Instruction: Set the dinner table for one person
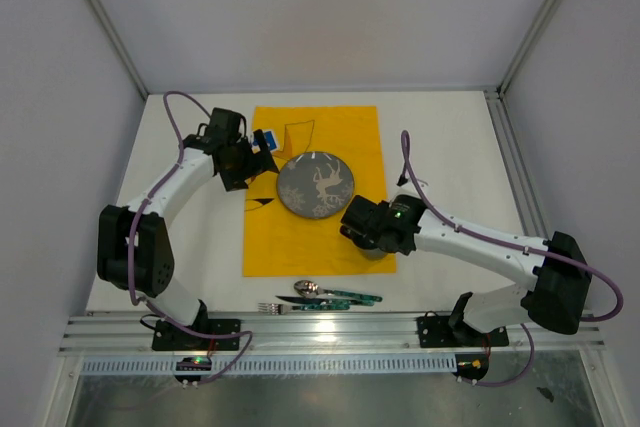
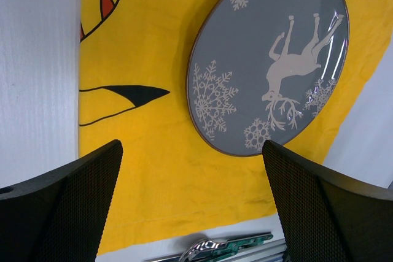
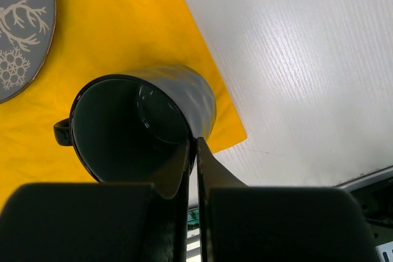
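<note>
The white dinner table (image 1: pixel 450 147) carries a yellow cartoon-printed cloth (image 1: pixel 300 237). A grey plate with a white reindeer (image 1: pixel 316 185) lies on the cloth's middle; it also shows in the left wrist view (image 2: pixel 264 59). My right gripper (image 1: pixel 372 235) is shut on the rim of a black mug (image 3: pixel 153 102), one finger inside and one outside, over the cloth's near right corner. My left gripper (image 1: pixel 245 162) is open and empty above the cloth's far left part, left of the plate; in its wrist view (image 2: pixel 193 207) nothing lies between the fingers (image 2: pixel 67 207).
A spoon (image 1: pixel 308 288), a fork (image 1: pixel 270 307) and green-handled cutlery (image 1: pixel 350 297) lie on the white table just in front of the cloth, near the metal rail (image 1: pixel 330 332). The spoon shows in the left wrist view (image 2: pixel 206 250). Walls enclose the table's far and side edges.
</note>
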Robot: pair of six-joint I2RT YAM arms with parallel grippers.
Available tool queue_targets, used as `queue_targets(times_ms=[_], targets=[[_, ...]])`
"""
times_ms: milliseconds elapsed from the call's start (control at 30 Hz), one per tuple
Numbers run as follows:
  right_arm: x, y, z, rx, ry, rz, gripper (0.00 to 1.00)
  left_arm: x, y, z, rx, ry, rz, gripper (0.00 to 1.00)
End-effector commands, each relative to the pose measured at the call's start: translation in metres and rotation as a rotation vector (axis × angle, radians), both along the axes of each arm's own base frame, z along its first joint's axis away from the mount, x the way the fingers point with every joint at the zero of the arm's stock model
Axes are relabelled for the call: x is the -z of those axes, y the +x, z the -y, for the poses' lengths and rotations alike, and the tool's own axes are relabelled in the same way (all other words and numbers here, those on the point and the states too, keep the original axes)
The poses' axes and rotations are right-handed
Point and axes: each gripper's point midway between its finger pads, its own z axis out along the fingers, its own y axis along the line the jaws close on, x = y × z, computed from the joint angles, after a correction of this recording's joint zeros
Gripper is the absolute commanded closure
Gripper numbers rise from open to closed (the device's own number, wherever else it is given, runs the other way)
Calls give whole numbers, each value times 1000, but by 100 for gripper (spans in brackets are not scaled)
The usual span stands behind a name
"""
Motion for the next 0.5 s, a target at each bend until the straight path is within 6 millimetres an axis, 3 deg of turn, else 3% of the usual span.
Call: queue_targets(times_ms=[0,467], targets=[[-12,15,-13,-8,55,86,97,-12,3,2,3,-20,43,2],[-12,26,-27,-28,59,100,97,-11,3,1,4,-9,39,1]])
